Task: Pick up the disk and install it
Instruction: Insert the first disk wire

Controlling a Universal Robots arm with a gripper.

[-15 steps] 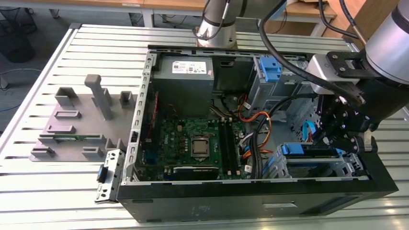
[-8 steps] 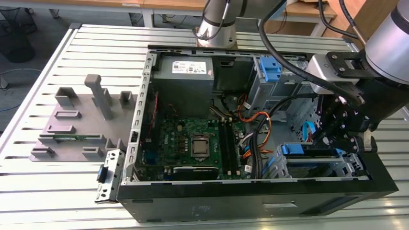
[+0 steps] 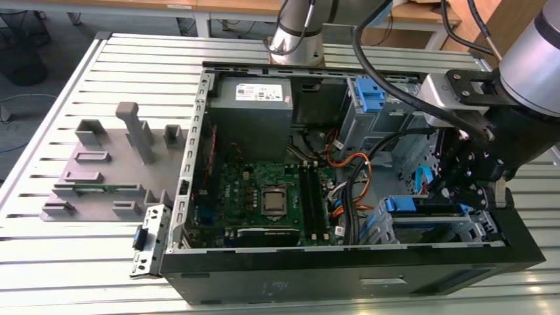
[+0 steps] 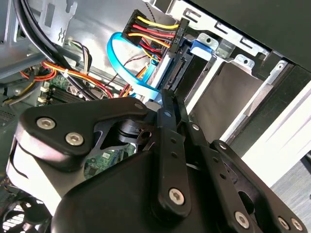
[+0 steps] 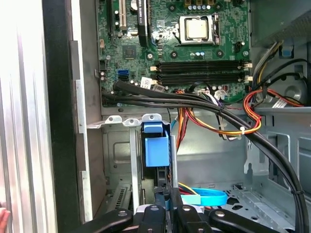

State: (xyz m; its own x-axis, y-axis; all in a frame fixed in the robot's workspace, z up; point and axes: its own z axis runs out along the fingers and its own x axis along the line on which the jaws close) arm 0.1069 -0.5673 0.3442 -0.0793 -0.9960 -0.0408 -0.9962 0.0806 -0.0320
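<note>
In the exterior view, the gripper is hanging over the drive cage at the corner of the open computer case on the exterior view's right. The disk is sitting just under it, its blue carrier showing at the top of the cage, touching or nearly touching the fingers.

In the second wrist view, the gripper is pointing straight along the disk, whose long axis is running away from the fingertips into the metal bay. A bundle of coloured wires and a blue ribbon cable are lying beside its near end.

In the first wrist view, the disk is standing edge-on between the cage rails, directly ahead of the gripper, with the motherboard beyond.

The fingers are shut, not clamped on the disk.
</note>
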